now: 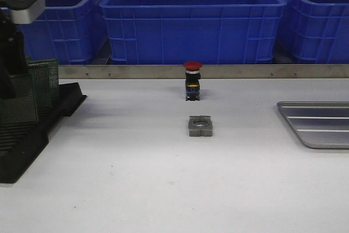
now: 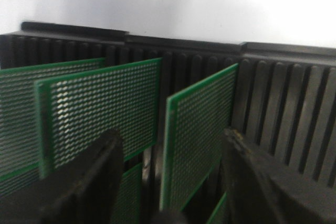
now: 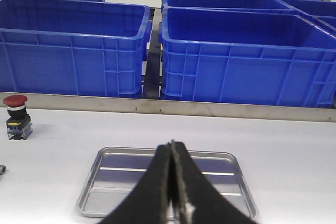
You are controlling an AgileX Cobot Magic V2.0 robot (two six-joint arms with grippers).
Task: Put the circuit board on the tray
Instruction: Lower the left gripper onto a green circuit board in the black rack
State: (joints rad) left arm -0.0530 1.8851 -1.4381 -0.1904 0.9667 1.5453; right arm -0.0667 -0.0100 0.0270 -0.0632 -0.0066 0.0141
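Several green perforated circuit boards (image 2: 100, 103) stand upright in the slots of a black rack (image 2: 294, 98). My left gripper (image 2: 173, 140) is open, and its two dark fingers (image 2: 94, 177) straddle one board (image 2: 199, 124) without visibly touching it. In the front view the left arm (image 1: 12, 53) hangs over the rack (image 1: 32, 129) and its boards (image 1: 32, 88) at the far left. The silver ribbed tray (image 1: 319, 124) lies at the table's right edge. My right gripper (image 3: 172, 148) is shut and empty, short of the tray (image 3: 121, 174) on its near side.
A red-capped push-button switch (image 1: 192, 80) stands mid-table, with a grey metal block (image 1: 200, 125) just in front of it. Big blue crates (image 1: 191, 20) line the far side behind a metal strip (image 1: 218, 71). The switch also shows in the right wrist view (image 3: 16, 116).
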